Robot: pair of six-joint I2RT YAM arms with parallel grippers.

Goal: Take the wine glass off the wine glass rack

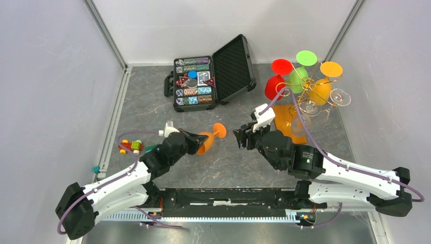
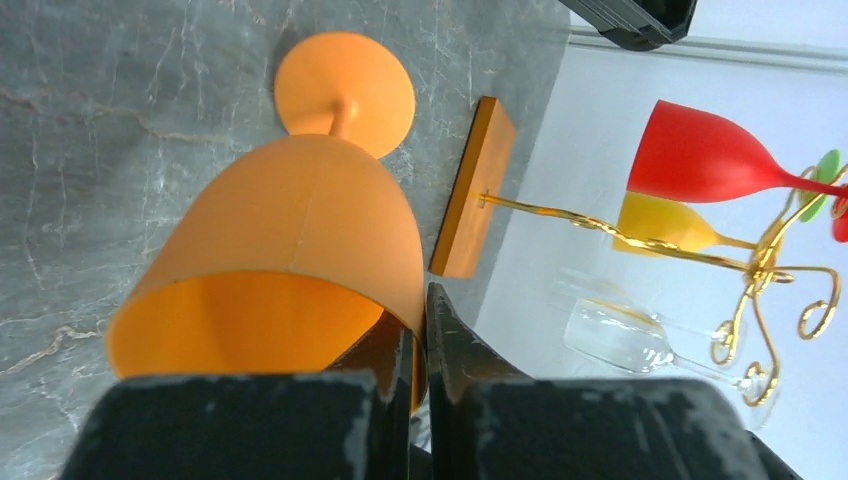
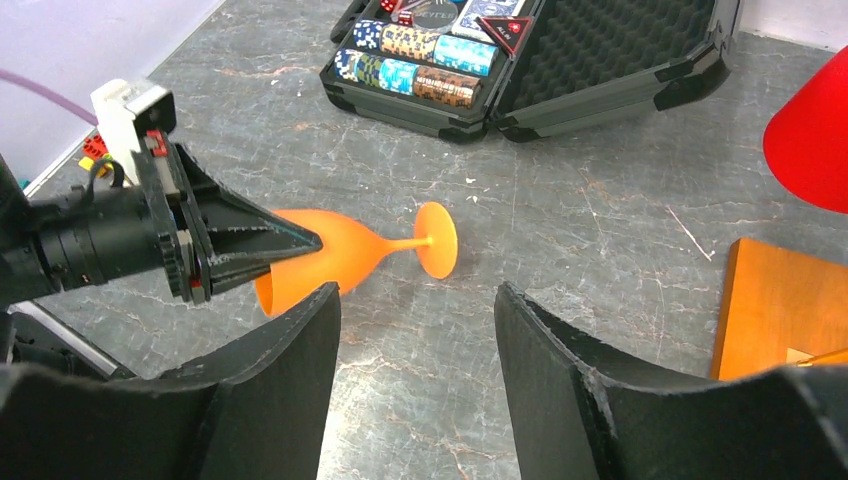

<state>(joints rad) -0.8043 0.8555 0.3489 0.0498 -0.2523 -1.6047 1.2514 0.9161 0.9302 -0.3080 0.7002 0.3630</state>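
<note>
Your left gripper (image 1: 195, 140) is pinching the orange wine glass (image 1: 206, 143) at the bowl rim. In the left wrist view one finger (image 2: 385, 350) sits inside the bowl and the other outside, pressed onto the wall. The glass is held up at a tilt near the middle of the table (image 1: 152, 109), mouth toward the left arm, stem and foot pointing far-right. The foot's edge looks to rest on the table, can't confirm contact. It is off the wine glass rack (image 1: 285, 118) and well apart from it.

Your right gripper (image 1: 239, 136) is spread wide and holds nothing. It sits just right of the glass, fingers aimed left at it, with the glass's foot showing in the gap between them in the right wrist view.

The rack stands at the far right, with gold scroll arms on an orange-brown base. Hanging on it are a red glass (image 1: 275, 86), a green glass (image 1: 299, 76), a yellow-orange glass (image 1: 320, 90) and two clear glasses (image 1: 339, 96) – the clear ones on the near and right side.

The black case (image 1: 234, 61) lies open at the far centre, lid leaning right, with poker chips (image 1: 193, 91) in the tray. A small red-yellow-green toy (image 1: 131, 147) sits on the table at the left, just beside your left arm.
</note>
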